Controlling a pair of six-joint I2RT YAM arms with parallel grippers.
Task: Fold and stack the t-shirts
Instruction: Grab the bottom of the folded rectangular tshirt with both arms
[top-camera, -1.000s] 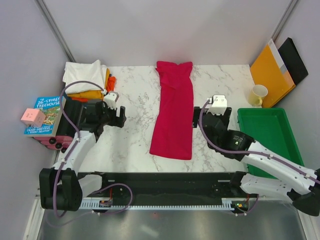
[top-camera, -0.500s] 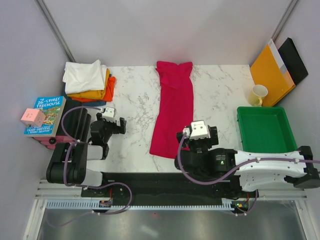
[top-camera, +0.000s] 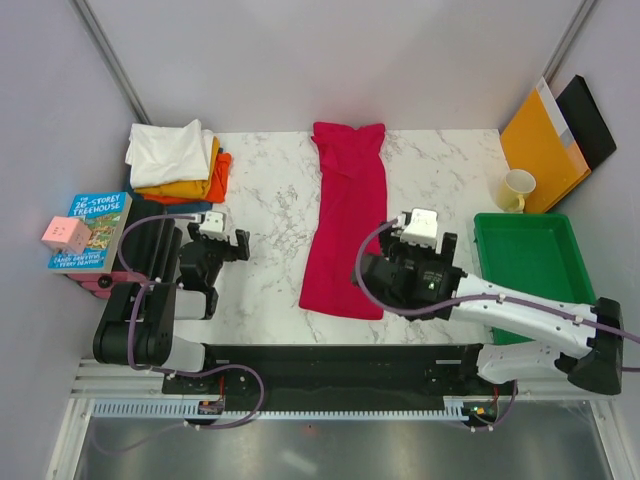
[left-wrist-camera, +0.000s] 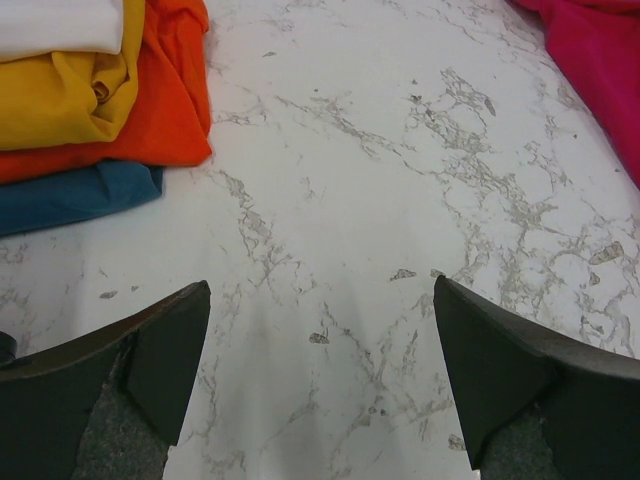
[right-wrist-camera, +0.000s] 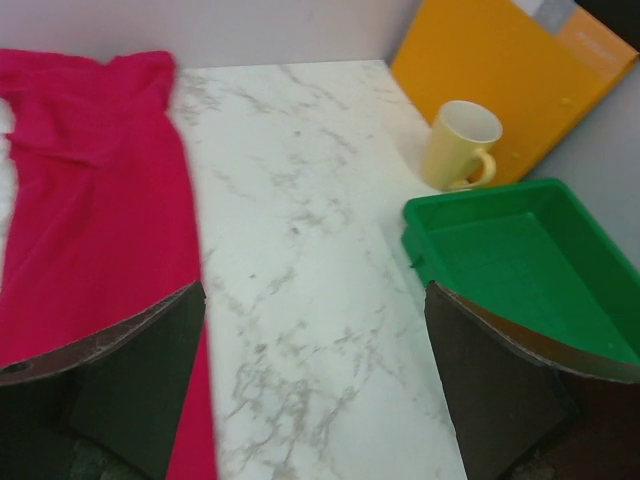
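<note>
A crimson red t-shirt (top-camera: 348, 215) lies in a long narrow strip down the middle of the table; it also shows as the red t-shirt (right-wrist-camera: 90, 190) in the right wrist view. At the back left is a stack of t-shirts (top-camera: 175, 160): white (left-wrist-camera: 60, 20) on top, then yellow-orange (left-wrist-camera: 60, 100), orange (left-wrist-camera: 170, 90) and dark blue (left-wrist-camera: 70, 195). My left gripper (top-camera: 225, 243) (left-wrist-camera: 321, 283) hangs open over bare marble, near of the stack. My right gripper (top-camera: 420, 238) (right-wrist-camera: 314, 286) is open over the marble just right of the red shirt. Neither holds anything.
A green tray (top-camera: 570, 235) (right-wrist-camera: 470, 205) stands at the right edge. Behind it are a cream mug (top-camera: 517, 190) (right-wrist-camera: 460, 145), an orange envelope (top-camera: 543, 145) and a black folder (top-camera: 590, 120). A book (top-camera: 90, 230) and a pink cube (top-camera: 65, 235) sit on a box at the table's left edge.
The left arm has hardly moved and is still beside the stack. The right arm swung toward the near edge and has now come back beside the red shirt.
</note>
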